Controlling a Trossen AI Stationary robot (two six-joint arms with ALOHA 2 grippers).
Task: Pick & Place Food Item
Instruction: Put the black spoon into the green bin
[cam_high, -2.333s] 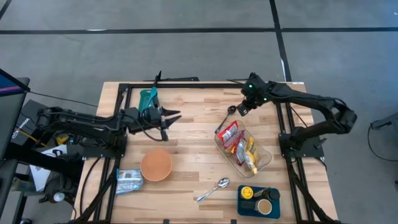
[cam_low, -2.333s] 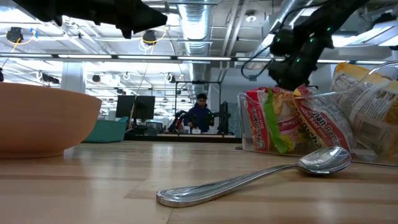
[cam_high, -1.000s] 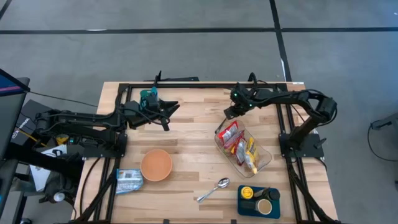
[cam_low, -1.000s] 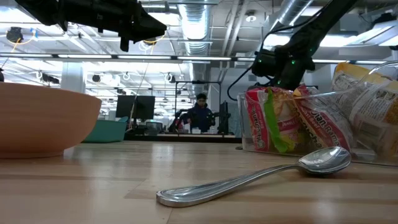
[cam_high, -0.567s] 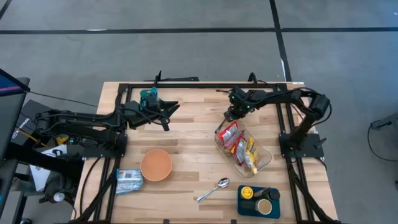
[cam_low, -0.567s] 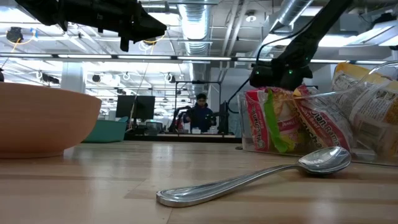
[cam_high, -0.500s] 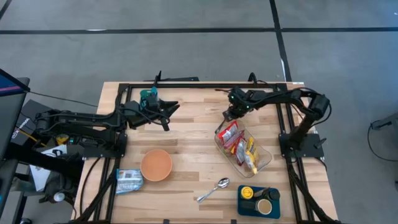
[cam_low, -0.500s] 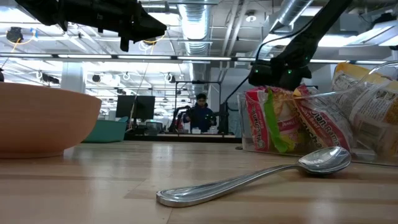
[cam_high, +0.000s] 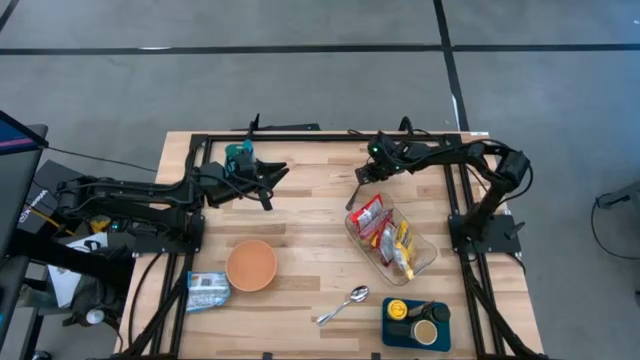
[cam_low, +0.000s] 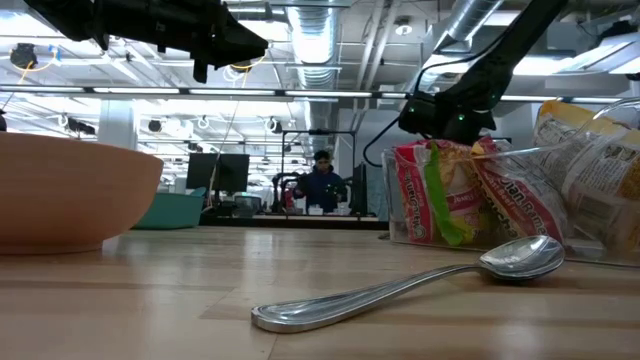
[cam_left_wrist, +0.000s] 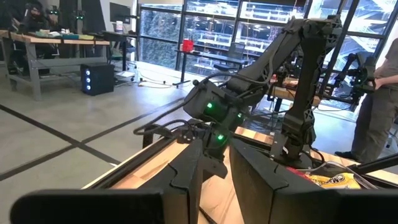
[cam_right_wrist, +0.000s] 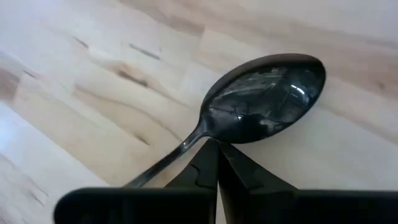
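Note:
A dark spoon (cam_right_wrist: 267, 96) lies on the wood at the far right, its bowl just past my right gripper (cam_right_wrist: 214, 144), whose fingers are shut at the spoon's neck. In the high view that gripper (cam_high: 363, 174) stands beyond a clear container (cam_high: 425, 262) of food packets (cam_high: 372, 215). My left gripper (cam_high: 272, 182) hangs open and empty above the table's far left part, with its fingers (cam_left_wrist: 186, 177) apart in its wrist view. My right gripper has its shut fingertips on the dark spoon's neck (cam_right_wrist: 200, 132), where the handle meets the bowl, coming from above. The handle (cam_right_wrist: 155, 165) runs off under one finger. Whether the spoon is pinched or lifted off the wood, I cannot tell.
An orange bowl (cam_high: 250, 264) stands at the near left, with a packet (cam_high: 208, 290) beside it. A silver spoon (cam_high: 345, 305) lies near the front edge. A blue tray (cam_high: 415, 322) with a yellow lid and a cup stands at the near right. A black frame (cam_high: 300, 135) runs along the far edge.
My right gripper has gone toward the table's left and dropped down onto the dark spoon, then come up a little and toward the far edge. My left gripper has shifted and turned a little, then kept still.

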